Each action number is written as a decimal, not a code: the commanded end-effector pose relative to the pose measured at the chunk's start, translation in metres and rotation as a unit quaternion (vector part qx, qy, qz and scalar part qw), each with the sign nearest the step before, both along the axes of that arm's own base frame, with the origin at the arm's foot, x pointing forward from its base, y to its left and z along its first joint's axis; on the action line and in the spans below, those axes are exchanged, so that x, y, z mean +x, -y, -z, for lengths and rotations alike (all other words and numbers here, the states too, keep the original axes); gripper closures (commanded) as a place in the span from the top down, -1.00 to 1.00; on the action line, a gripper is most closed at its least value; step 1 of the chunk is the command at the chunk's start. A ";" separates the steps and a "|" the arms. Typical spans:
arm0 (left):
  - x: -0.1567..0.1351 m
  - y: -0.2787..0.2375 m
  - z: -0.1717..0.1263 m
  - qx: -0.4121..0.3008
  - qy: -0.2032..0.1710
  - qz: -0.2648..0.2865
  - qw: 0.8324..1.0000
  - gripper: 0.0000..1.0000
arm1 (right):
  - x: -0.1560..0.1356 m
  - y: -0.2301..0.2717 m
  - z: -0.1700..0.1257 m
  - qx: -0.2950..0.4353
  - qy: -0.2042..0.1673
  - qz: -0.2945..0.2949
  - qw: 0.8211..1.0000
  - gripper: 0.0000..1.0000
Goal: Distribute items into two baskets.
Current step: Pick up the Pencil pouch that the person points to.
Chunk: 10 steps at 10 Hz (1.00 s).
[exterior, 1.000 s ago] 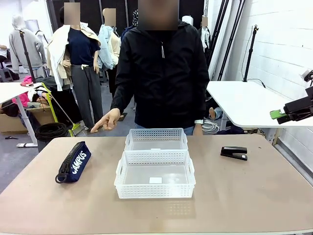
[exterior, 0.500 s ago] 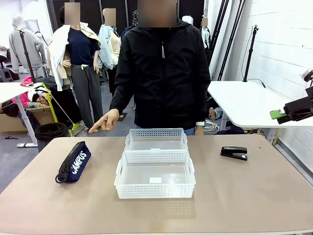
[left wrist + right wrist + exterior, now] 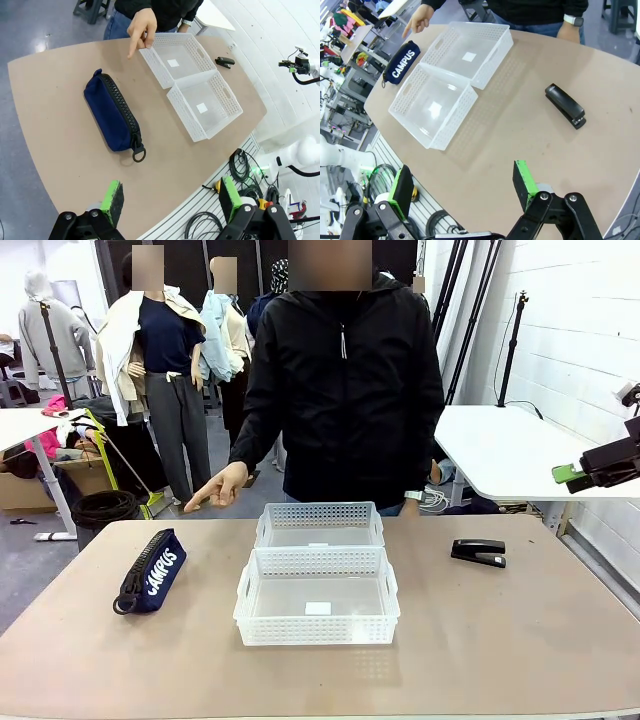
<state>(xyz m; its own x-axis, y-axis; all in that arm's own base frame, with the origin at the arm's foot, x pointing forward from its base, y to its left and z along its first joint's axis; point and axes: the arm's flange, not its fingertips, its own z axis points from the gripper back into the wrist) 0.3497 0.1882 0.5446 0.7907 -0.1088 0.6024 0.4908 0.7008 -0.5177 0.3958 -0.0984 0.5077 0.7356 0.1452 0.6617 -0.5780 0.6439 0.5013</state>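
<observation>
Soft navy pouch [image 3: 150, 572], white "CAMPUS" lettering, lies left of baskets. Closed black stapler [image 3: 479, 552] lies flat, right of them. White perforated near basket [image 3: 317, 625] and far basket [image 3: 320, 512] touch, both empty.

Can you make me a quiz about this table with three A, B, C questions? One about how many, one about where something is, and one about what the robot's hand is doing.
1. How many white perforated plastic baskets are there?
A) one B) two C) three
2. Where is the black desk stapler?
A) on the tan table, right of the baskets B) inside a basket C) balanced on a basket rim
3. How is the right gripper?
A) shut on the stapler B) open, holding nothing C) shut on a basket rim

Answers: 1 B, two stand one behind the other; 2 A, it lies on bare tabletop apart from them; 3 B, its green pads stand wide apart.
</observation>
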 end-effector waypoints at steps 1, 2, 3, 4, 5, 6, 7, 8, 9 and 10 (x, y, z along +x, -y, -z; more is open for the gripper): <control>0.000 0.000 0.000 0.000 0.000 0.000 1.000 1.00 | 0.000 0.000 0.000 0.000 0.000 0.000 1.000 1.00; 0.000 0.000 0.000 0.000 0.000 0.000 1.000 1.00 | 0.000 0.000 0.000 0.000 0.000 0.000 1.000 1.00; 0.000 0.000 0.000 0.000 0.000 0.000 1.000 1.00 | 0.000 0.000 0.000 0.000 0.000 0.000 1.000 1.00; 0.018 0.007 -0.018 0.034 -0.017 -0.003 0.999 1.00 | 0.000 0.000 0.000 0.000 0.000 0.000 1.000 1.00; 0.035 0.022 -0.039 0.068 -0.028 0.004 0.997 1.00 | 0.000 0.000 0.000 0.000 0.000 0.000 1.000 1.00; 0.054 0.041 -0.060 0.121 -0.045 0.002 0.992 1.00 | 0.000 0.000 0.000 0.000 0.000 0.000 1.000 1.00; 0.068 0.051 -0.076 0.153 -0.056 0.003 0.987 1.00 | 0.000 0.000 0.000 0.000 0.000 0.000 1.000 1.00; 0.080 0.063 -0.091 0.181 -0.067 0.009 0.981 1.00 | 0.000 0.000 0.000 0.000 0.000 0.000 1.000 1.00; 0.093 0.080 -0.101 0.210 -0.075 0.022 0.974 1.00 | 0.000 0.000 0.000 0.000 0.000 0.000 1.000 1.00; 0.105 0.104 -0.106 0.235 -0.080 0.039 0.968 1.00 | 0.000 0.000 0.000 0.000 0.000 0.000 1.000 1.00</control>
<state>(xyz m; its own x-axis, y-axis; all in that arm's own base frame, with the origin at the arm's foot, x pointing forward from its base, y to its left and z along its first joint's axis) 0.4449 0.0903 0.6478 0.8417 -0.3568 0.4053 0.4762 0.8444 -0.2455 0.3958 -0.0986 0.5082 0.7353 0.1456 0.6620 -0.5780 0.6446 0.5003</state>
